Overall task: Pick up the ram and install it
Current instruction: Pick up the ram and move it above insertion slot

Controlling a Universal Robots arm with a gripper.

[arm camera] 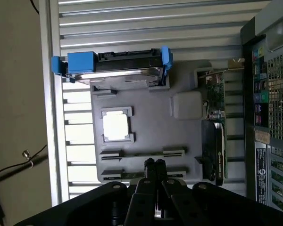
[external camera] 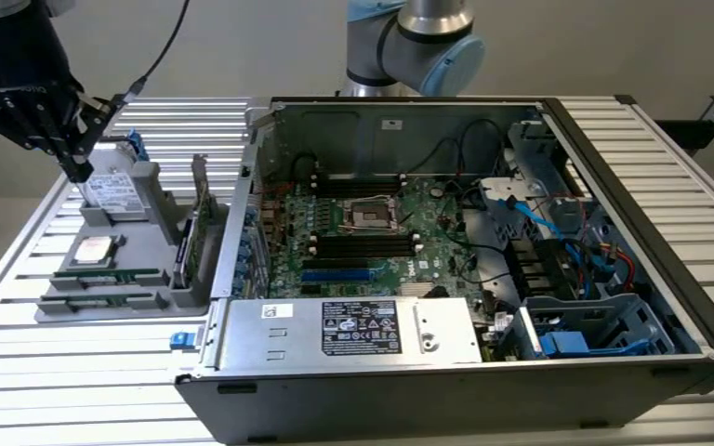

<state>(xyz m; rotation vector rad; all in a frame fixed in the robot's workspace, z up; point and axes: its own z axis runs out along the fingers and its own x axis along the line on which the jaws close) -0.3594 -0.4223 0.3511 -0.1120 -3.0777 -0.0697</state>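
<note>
The ram (external camera: 109, 277) is a thin green stick standing on edge in a holder of the grey parts tray (external camera: 146, 279), just in front of the square silver processor chip (external camera: 94, 249). In the wrist view the ram (arm camera: 141, 154) reads as a thin dark line between two brackets. My black gripper (external camera: 78, 172) hangs above the tray, around the ram holders and the chip, well above the ram. Its fingers are shut with nothing between them. In the wrist view the gripper (arm camera: 154, 164) points down toward the tray's ram holders.
An open computer case (external camera: 630, 232) lies at the exterior view's right, its motherboard (external camera: 382, 232) showing black memory slots (external camera: 357, 243). A graphics card (external camera: 196, 223) stands upright at the tray's case-side edge. The slatted metal table (external camera: 72, 362) lies below.
</note>
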